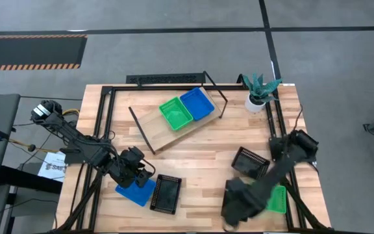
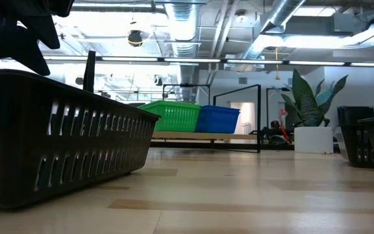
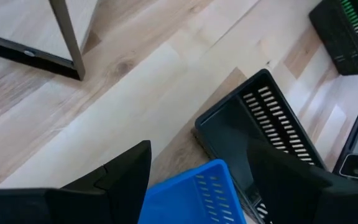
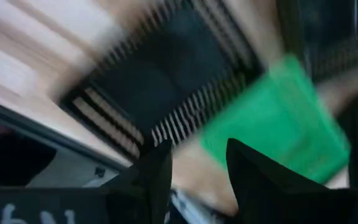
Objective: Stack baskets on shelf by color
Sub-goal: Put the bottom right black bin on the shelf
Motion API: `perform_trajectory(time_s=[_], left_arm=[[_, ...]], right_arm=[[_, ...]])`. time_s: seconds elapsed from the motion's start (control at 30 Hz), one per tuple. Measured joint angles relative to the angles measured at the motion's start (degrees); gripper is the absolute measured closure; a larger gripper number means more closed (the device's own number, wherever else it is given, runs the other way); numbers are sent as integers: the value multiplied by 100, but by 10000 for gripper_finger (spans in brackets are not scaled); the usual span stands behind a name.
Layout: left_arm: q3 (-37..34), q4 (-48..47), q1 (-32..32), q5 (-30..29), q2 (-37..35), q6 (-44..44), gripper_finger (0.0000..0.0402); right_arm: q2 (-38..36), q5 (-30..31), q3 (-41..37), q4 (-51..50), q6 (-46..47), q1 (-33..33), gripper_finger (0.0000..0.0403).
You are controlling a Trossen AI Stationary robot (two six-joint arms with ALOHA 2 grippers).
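The shelf (image 1: 167, 130) lies slantwise at the table's far middle, with a green basket (image 1: 175, 114) and a blue basket (image 1: 197, 104) side by side on its board. My left gripper (image 3: 197, 180) is open over the far corner of a second blue basket (image 1: 134, 193), which lies on the table at the near left. A black basket (image 1: 165, 193) lies flat just right of it. My right gripper (image 4: 197, 168) is open and empty at the near right. It is near another black basket (image 1: 250, 162) and a green basket (image 1: 277, 199), both flat on the table. My left gripper has one open finger on either side of the blue basket's corner (image 3: 194, 186), coming from above on a slant. I cannot tell whether a finger (image 3: 126, 177) touches the basket. The basket lies flat on the table.
A white pot with a plant (image 1: 257, 97) stands at the far right corner, next to the shelf's right wire end frame (image 1: 216, 94). Black frame rails (image 1: 102, 130) run along the table's left and right sides. Bare tabletop (image 1: 200, 162) lies between the shelf and the near baskets.
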Motion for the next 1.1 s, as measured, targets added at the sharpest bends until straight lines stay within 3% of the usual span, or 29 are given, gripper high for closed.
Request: perform_trajectory(time_s=[0.17,0.37,0.57,0.73,0.93,1.1], left_arm=[[0,12,0,-2,-1,108,148],[0,14,0,-5,-1,178,148],[0,2,0,-4,0,196,148],[0,-6,0,-4,0,193,148],[0,-7,0,-6,0,167,148],[0,-8,0,-5,0,146,148]], right_arm=[[-7,-420,-294,9,1209,687,227],[-4,-787,-721,484,1719,1119,234],[-2,-752,-1265,1375,947,1081,234],[4,-717,-1386,1375,178,677,229],[4,-298,-1388,1319,-591,51,230],[7,445,-1388,1447,-906,-451,228]])
